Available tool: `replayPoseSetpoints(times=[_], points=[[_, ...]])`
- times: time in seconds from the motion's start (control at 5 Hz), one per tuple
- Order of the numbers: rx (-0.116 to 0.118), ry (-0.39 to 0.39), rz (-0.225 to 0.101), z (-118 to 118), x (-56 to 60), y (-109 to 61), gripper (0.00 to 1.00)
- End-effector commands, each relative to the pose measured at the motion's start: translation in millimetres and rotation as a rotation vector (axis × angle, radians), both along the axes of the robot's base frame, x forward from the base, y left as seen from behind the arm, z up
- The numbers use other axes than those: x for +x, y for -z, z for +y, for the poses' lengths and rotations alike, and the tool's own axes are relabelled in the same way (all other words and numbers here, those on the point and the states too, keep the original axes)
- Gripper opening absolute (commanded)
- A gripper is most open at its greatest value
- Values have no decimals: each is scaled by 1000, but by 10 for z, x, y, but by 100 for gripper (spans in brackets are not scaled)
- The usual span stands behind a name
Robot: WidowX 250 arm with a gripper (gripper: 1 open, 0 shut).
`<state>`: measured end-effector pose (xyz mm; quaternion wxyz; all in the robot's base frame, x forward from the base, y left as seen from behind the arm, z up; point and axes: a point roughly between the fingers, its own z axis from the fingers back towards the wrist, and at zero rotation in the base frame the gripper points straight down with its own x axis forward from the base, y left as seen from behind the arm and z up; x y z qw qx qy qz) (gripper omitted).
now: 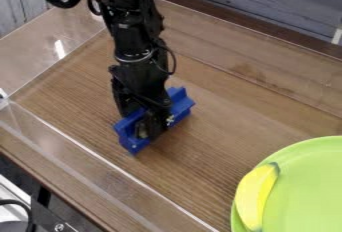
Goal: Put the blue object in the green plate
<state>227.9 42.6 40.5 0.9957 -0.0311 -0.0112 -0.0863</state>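
Note:
The blue object (171,105) lies on the wooden table left of centre, a bright blue elongated block angled from lower left to upper right. My gripper (144,119) comes straight down on its middle, black fingers (128,104) on either side of the block and close against it. Whether they are clamped on it cannot be told, and the block rests on the table. The green plate (310,172) sits at the bottom right corner, partly cut off by the frame edge, well apart from the gripper.
A yellow banana-like item (255,193) lies on the plate's left part. A clear plastic wall (80,191) runs along the front and left of the table. Grey wall panels stand at the back.

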Motion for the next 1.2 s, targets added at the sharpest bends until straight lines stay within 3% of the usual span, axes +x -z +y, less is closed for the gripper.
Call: replayPoseSetpoints(times=[0.0,1.0], points=[[12,-6,-35,67,89,-79,0],[19,-4,-51,176,174,-107,0]])
